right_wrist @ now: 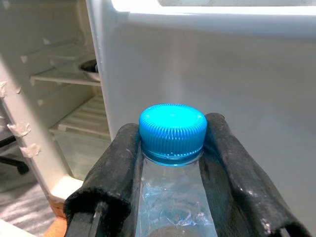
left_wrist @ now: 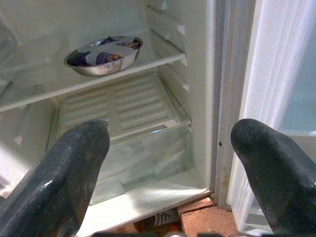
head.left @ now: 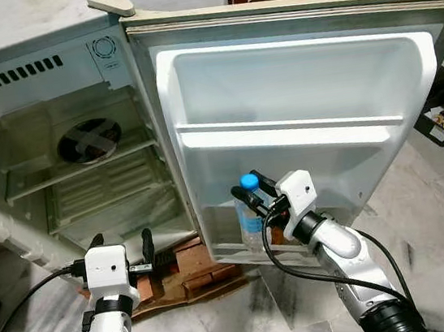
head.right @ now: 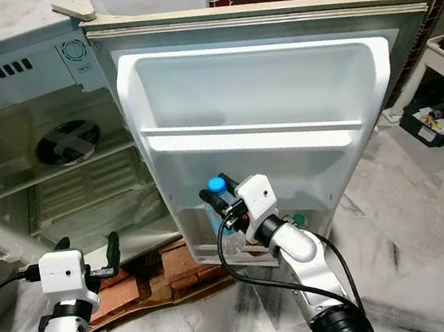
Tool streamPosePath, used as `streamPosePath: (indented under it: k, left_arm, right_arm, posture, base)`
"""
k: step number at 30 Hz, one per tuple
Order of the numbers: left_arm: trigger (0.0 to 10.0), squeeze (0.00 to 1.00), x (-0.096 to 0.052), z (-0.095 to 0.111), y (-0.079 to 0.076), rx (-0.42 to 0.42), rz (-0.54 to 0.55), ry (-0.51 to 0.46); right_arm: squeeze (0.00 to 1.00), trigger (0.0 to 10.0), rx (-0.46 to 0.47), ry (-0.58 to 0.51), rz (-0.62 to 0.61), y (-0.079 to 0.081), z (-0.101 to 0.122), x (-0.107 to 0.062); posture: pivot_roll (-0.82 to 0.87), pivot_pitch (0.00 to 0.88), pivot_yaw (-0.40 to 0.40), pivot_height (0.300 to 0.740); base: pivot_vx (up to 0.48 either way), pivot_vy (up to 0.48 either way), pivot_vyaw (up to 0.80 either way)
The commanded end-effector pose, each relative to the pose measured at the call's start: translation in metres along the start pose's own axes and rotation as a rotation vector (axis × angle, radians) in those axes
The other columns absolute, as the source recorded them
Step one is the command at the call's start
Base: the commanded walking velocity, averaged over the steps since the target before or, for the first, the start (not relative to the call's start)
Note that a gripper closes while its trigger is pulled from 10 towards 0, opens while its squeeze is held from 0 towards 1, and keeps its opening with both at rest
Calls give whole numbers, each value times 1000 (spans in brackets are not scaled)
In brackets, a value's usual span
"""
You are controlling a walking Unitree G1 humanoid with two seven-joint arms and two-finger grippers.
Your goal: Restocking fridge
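Right gripper (head.left: 252, 190) sits low centre of the head view, jaws clamped on the neck of a clear water bottle (head.left: 250, 219) with a blue cap (head.left: 249, 181). The bottle stands upright in the bottom door shelf (head.left: 241, 249) of the open fridge door (head.left: 298, 123). Left gripper (head.left: 124, 246) hangs lower left in front of the fridge (head.left: 56, 147) compartment, jaws spread wide and holding nothing. A steel bowl (left_wrist: 103, 54) rests on the glass shelf (head.left: 83, 168) inside, upper left.
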State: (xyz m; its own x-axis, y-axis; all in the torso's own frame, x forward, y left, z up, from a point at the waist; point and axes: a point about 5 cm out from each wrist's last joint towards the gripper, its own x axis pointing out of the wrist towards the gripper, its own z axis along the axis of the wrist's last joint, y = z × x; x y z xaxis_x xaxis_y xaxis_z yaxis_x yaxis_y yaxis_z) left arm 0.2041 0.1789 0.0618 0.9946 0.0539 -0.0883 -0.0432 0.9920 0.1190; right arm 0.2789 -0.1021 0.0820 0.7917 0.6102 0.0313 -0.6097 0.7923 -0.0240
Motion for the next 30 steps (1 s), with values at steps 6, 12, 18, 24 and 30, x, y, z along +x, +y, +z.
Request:
streamPosePath:
  k: [6,12,18,24,30]
  left_arm:
    - [10000,0,-2,0,2,32,6,-4]
    - [10000,0,-1,1,2,39,8,-8]
    - [10000,0,1,2,3,45,12,-15]
    - [10000,0,3,-1,8,76,89,10]
    - [10000,0,0,-3,6,26,73,30]
  right_arm:
    - [0,10000,5,-31,-3,1,4,2]
    - [0,10000,2,-40,-5,1,5,3]
    - [0,10000,-1,-36,-10,1,4,4]
    - [0,10000,-9,-33,-15,3,3,7]
    - [0,10000,8,-33,-57,5,0,11]
  posture:
    - [52,110,19,659]
    - [53,107,19,629]
    - [54,107,18,629]
    - [52,111,14,629]
    - [40,145,17,629]
  base:
    - [0,0,0]
    - [0,0,0]
    - [0,0,0]
    - [0,0,0]
    - [0,0,0]
